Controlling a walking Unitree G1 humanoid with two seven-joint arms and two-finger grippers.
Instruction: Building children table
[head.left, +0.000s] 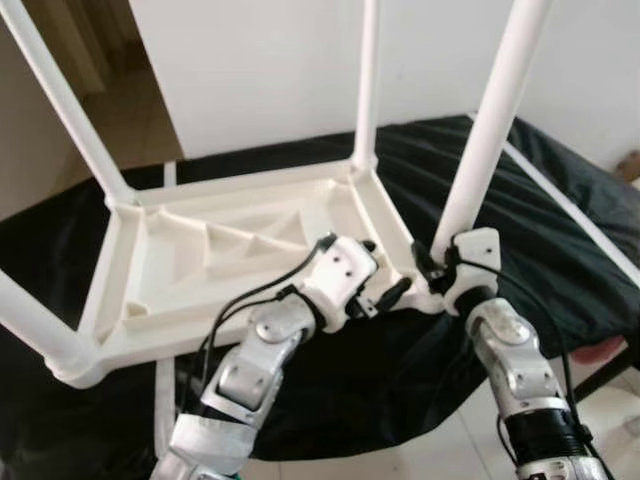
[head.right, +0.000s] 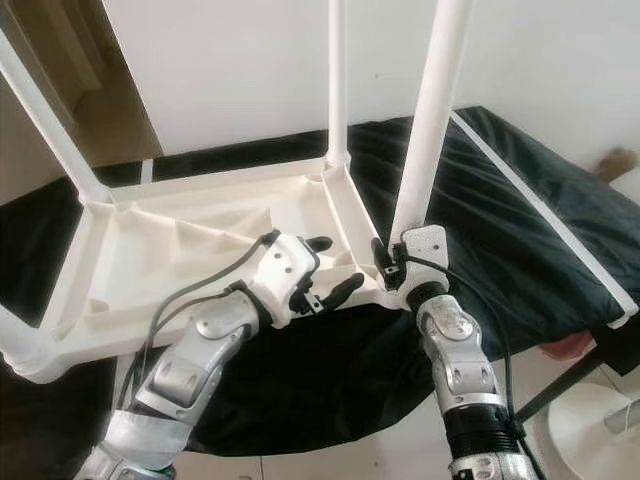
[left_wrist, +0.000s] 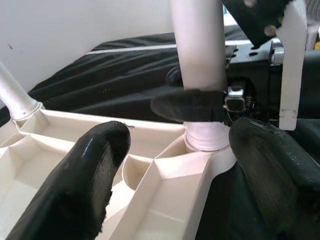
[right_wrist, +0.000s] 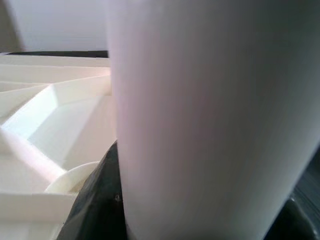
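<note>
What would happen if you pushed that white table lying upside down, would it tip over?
Probably not easily: the upside-down table lies flat on the black cloth, so it would more likely slide. It looks like hollow ribbed plastic, so probably light and stiff. The leg held by the right gripper may wobble if its socket is loose.

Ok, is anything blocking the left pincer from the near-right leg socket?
Nothing loose does. The open left pincer sits beside the upturned white plastic table top, facing the white round leg in its corner socket. The right pincer is shut on that leg's base, one black finger crossing it above the socket.
</note>
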